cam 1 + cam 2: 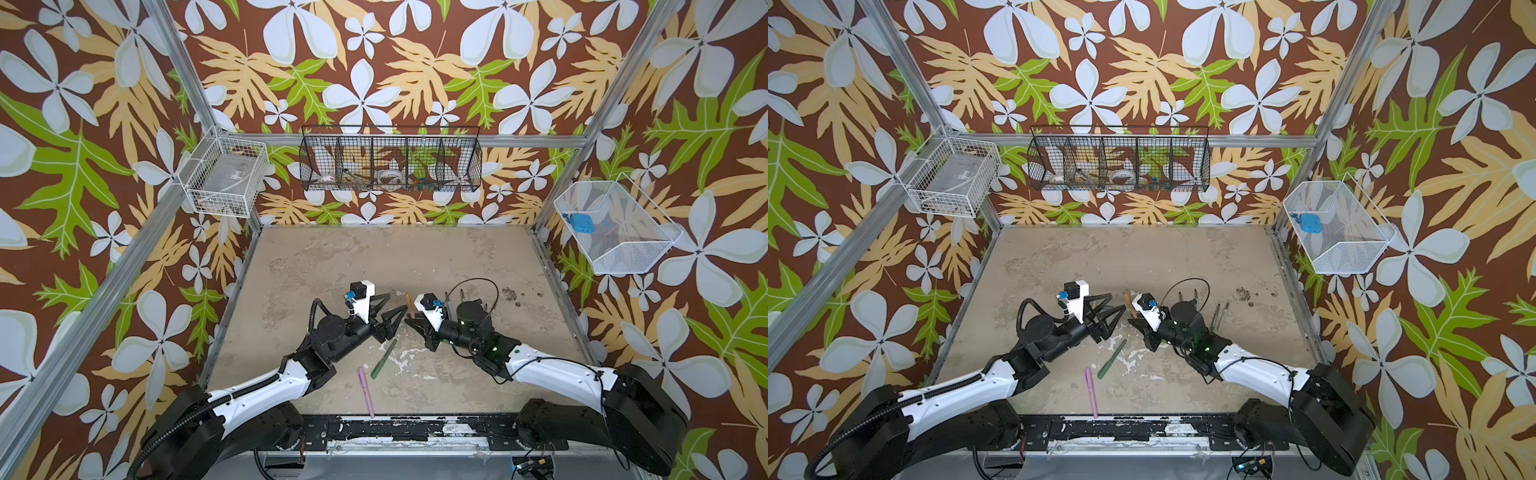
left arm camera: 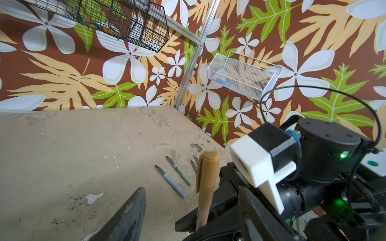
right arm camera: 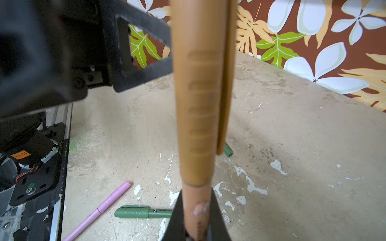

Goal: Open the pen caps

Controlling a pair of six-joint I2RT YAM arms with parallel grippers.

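Observation:
A brown pen (image 1: 409, 306) (image 1: 1128, 306) is held above the table with its brown cap (image 2: 207, 173) (image 3: 198, 94) on. My right gripper (image 1: 415, 322) (image 1: 1138, 322) (image 3: 196, 219) is shut on the pen's body just below the cap. My left gripper (image 1: 392, 306) (image 1: 1115, 308) (image 2: 188, 219) stands open right beside the cap, jaws spread wide with nothing held. A green pen (image 1: 384, 358) (image 3: 144, 211) and a pink pen (image 1: 365, 390) (image 3: 100, 210) lie capped on the table nearer the front edge.
Uncapped slim pens (image 2: 170, 181) (image 1: 1216, 313) lie on the table to the right, behind my right arm. A short green piece (image 3: 228, 149) shows behind the brown cap. Wire baskets (image 1: 390, 160) (image 1: 611, 226) (image 1: 226, 176) hang on the walls.

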